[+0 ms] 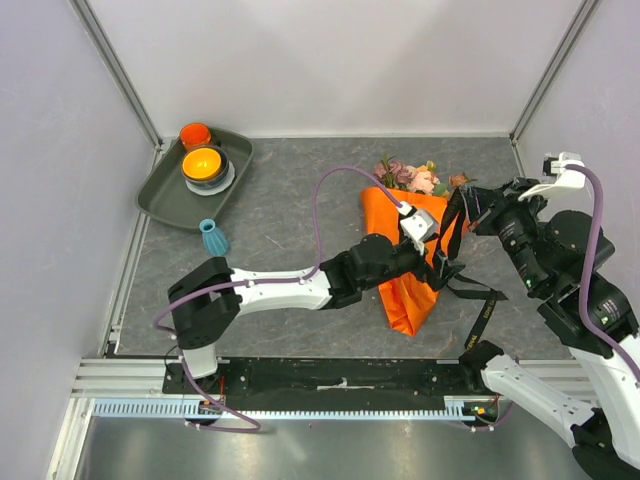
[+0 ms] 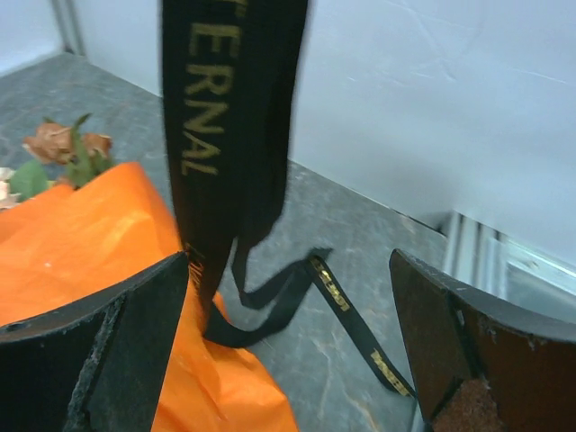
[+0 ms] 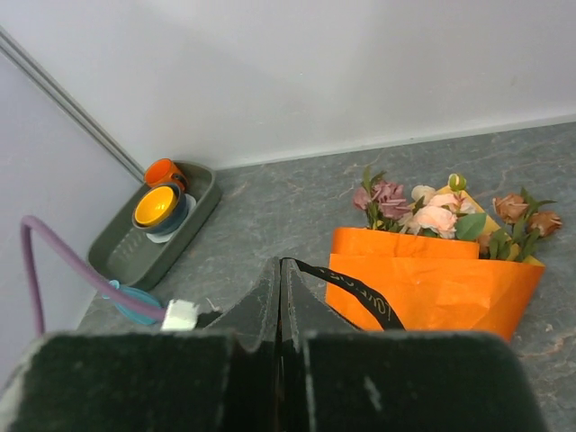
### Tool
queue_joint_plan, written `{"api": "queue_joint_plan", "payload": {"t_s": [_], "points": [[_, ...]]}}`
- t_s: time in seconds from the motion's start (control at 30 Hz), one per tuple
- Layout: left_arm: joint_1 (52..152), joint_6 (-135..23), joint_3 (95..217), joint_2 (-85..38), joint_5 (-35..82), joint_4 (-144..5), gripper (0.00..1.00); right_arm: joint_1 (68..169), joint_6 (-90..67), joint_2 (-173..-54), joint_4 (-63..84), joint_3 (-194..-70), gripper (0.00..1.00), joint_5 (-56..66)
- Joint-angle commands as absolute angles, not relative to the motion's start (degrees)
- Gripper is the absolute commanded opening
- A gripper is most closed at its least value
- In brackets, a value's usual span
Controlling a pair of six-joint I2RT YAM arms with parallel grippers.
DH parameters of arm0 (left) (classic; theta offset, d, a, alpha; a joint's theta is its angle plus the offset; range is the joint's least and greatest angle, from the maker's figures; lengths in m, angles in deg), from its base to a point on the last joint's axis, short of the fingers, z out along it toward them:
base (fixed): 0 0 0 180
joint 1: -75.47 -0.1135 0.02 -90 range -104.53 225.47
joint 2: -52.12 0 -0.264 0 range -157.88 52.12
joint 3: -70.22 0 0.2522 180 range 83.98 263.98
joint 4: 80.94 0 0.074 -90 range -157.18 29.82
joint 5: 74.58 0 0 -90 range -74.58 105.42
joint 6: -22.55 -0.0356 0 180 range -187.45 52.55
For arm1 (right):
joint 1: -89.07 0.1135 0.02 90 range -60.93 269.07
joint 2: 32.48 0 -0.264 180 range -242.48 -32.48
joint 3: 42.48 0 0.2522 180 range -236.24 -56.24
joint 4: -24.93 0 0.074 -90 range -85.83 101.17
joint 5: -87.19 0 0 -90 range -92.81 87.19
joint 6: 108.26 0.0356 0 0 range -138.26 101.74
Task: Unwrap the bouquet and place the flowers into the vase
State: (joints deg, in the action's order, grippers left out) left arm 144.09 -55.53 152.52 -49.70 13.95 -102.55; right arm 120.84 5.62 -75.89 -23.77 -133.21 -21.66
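The vase (image 1: pixel 213 237) stood flowerless on the table's (image 1: pixel 290 190) left. My left pincer (image 2: pixel 288 297) gaped open above the bouquet (image 1: pixel 408 295), its flowers (image 3: pixel 432 211) not yet unwrapped. My right pincer (image 3: pixel 280 279) was clamped on the black ribbon (image 2: pixel 229 135).

Left arm (image 1: pixel 280 285): stretched low from the near-left base rightward to the middle of the worktop (image 1: pixel 300 200), elbow folded close by the base, wrist pointing right and far, left hand (image 2: pixel 288 342) spread wide. Right arm (image 1: pixel 560 260): risen from the near-right base, bent high along the right side, wrist turned leftward, right hand (image 3: pixel 280 279) pressed fully together, pinching a black ribbon (image 3: pixel 360 292) at the tips.
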Motion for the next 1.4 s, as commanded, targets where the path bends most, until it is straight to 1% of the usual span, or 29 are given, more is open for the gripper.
{"api": "queue_joint_plan", "payload": {"t_s": [0.0,0.13,0.17,0.23,0.27,0.3,0.33,0.37,0.4,0.43,0.47,0.5,0.57,0.63,0.67,0.73,0.77,0.8,0.83,0.87,0.9,0.93,0.97,1.03,1.1,1.17,1.2,1.23,1.37], "points": [[144.0,-56.6,159.2,-54.2,1.8,-106.4,1.00,121.0,7.4,-75.3,-22.3,-135.5,0.00,-19.8],[144.0,-54.5,162.1,-57.5,4.1,-108.2,0.99,121.0,7.7,-75.0,-22.3,-135.8,0.00,-19.7],[144.0,-54.3,162.5,-58.0,4.0,-108.7,0.97,121.0,7.8,-74.8,-22.3,-135.7,0.00,-19.6],[144.0,-53.9,163.3,-59.1,2.1,-109.2,0.84,121.0,8.2,-74.2,-22.1,-135.4,0.00,-19.2],[144.0,-54.3,163.3,-59.1,1.7,-109.4,0.75,121.0,8.3,-74.0,-22.1,-135.3,0.00,-19.2],[144.0,-54.5,162.9,-59.2,1.4,-109.8,0.60,121.0,8.3,-73.8,-22.0,-135.2,0.00,-19.3],[144.0,-54.5,162.6,-58.7,1.5,-110.8,0.54,121.0,8.2,-73.5,-22.0,-135.0,0.00,-19.4],[144.0,-54.5,162.2,-58.6,1.9,-111.1,0.46,120.9,8.1,-73.1,-22.0,-134.8,0.00,-19.5],[144.0,-54.5,161.6,-58.2,2.3,-111.1,0.20,121.0,8.0,-72.8,-21.8,-134.5,0.00,-19.8],[144.0,-54.5,161.2,-57.3,2.9,-111.2,0.12,121.0,7.8,-72.3,-21.9,-134.3,0.00,-20.3],[144.0,-54.4,160.8,-56.7,3.1,-111.1,0.09,121.1,7.6,-72.1,-21.9,-134.1,0.00,-20.6],[144.0,-54.4,159.5,-55.9,3.4,-111.0,0.02,121.0,7.3,-71.9,-21.8,-133.5,0.00,-20.8],[144.0,-54.5,157.8,-52.5,3.6,-110.4,0.02,121.0,6.4,-71.2,-21.8,-132.9,0.01,-21.3],[144.0,-54.5,155.4,-49.7,4.3,-109.5,0.02,121.0,5.6,-70.5,-21.8,-131.7,0.11,-21.3],[143.9,-54.6,154.8,-47.0,4.6,-108.1,0.02,120.9,4.8,-70.4,-21.8,-131.4,0.13,-21.5],[143.9,-55.0,154.6,-44.3,5.7,-105.3,0.02,121.0,4.6,-70.2,-21.8,-130.6,0.13,-22.1],[144.0,-55.3,154.9,-43.3,6.0,-101.5,0.02,121.0,4.2,-70.2,-21.8,-130.5,0.21,-22.0],[143.9,-55.6,155.8,-40.6,6.5,-99.3,0.02,121.0,3.7,-70.2,-21.4,-130.5,0.32,-21.0],[143.8,-55.9,156.1,-39.4,7.1,-97.5,0.02,121.0,3.2,-70.3,-21.1,-130.6,0.39,-20.0],[143.8,-56.6,156.1,-37.9,7.0,-96.0,0.02,121.0,2.8,-70.4,-21.0,-130.7,0.60,-19.1],[143.8,-56.9,156.3,-35.0,5.9,-92.5,0.02,121.0,2.3,-70.4,-20.9,-130.9,0.68,-18.0],[143.4,-57.1,156.3,-33.3,5.1,-90.7,0.02,121.0,2.2,-70.7,-20.9,-130.9,0.84,-17.8],[143.1,-57.3,156.8,-31.7,4.5,-88.3,0.02,121.0,2.1,-70.7,-20.9,-131.0,0.91,-18.1],[141.8,-58.6,157.2,-26.5,2.8,-80.7,0.02,121.0,1.9,-70.7,-21.2,-130.9,0.98,-19.2],[140.6,-60.1,158.2,-20.5,-0.4,-72.3,0.02,121.0,1.7,-70.6,-21.2,-130.1,0.98,-20.2],[139.6,-62.2,159.6,-16.1,-3.1,-67.5,0.02,121.0,1.5,-70.6,-20.8,-128.9,0.98,-20.5],[138.5,-62.9,160.1,-12.3,-5.7,-61.0,0.02,121.1,1.5,-70.8,-20.6,-128.5,0.98,-20.2],[137.8,-64.3,160.8,-10.0,-7.1,-58.4,0.02,121.0,1.4,-70.9,-20.4,-128.0,0.98,-20.0],[133.7,-67.4,167.3,-1.4,-15.2,-46.0,0.02,121.0,1.6,-71.8,-18.0,-124.7,0.98,-18.5]]}}
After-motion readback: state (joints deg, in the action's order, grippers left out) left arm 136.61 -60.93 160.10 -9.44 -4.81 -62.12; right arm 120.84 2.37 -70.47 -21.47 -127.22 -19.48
